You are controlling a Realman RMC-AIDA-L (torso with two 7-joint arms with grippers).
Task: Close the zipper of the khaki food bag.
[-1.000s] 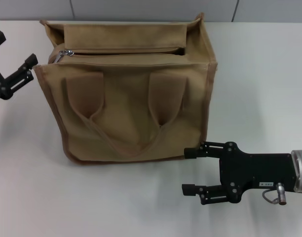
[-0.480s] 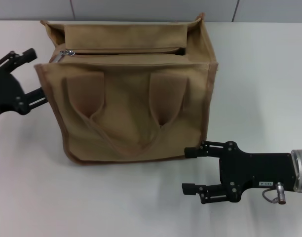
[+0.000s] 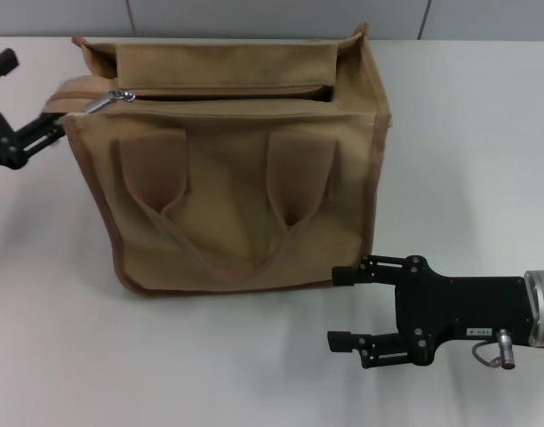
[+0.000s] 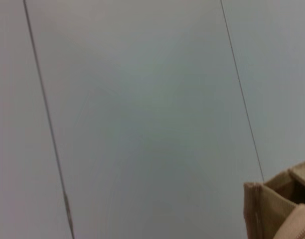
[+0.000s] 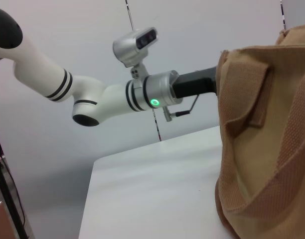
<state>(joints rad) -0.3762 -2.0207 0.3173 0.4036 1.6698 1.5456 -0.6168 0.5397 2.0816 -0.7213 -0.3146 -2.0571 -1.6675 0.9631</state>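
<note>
The khaki food bag stands upright mid-table, its handles lying flat against the near side. The zipper runs along the top and gapes dark over most of its length. Its silver pull tab sits at the bag's left end. My left gripper is open just left of the bag's top left corner, whose fabric end bulges toward it. My right gripper is open low over the table, in front of the bag's lower right corner. In the right wrist view the bag fills the right side, with the left arm behind it.
White tabletop surrounds the bag, with a grey panelled wall behind. The left wrist view shows mostly wall and one bag corner.
The left gripper came in against the bag's left edge, then drew back up and left. The bag's top left end now bulges leftward. The right arm has not moved.
</note>
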